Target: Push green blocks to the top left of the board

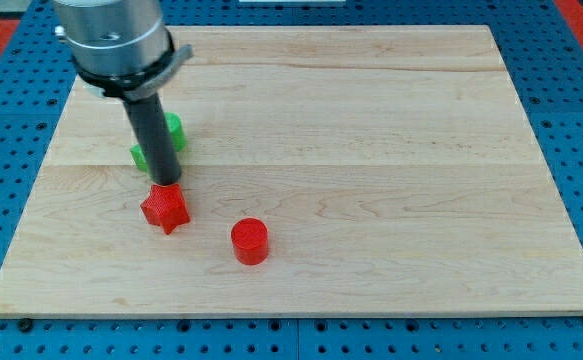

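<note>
Two green blocks lie at the view's left, partly hidden behind my rod: one green block (174,131) to the rod's right and another green block (139,157) peeking out on its left. Their shapes cannot be made out. My tip (166,182) rests on the board just below them, at the top edge of a red star block (165,208). A red cylinder (249,241) stands to the lower right of the star.
The wooden board (371,120) lies on a blue pegboard table (571,60). The arm's metal wrist (111,40) hangs over the board's top left corner.
</note>
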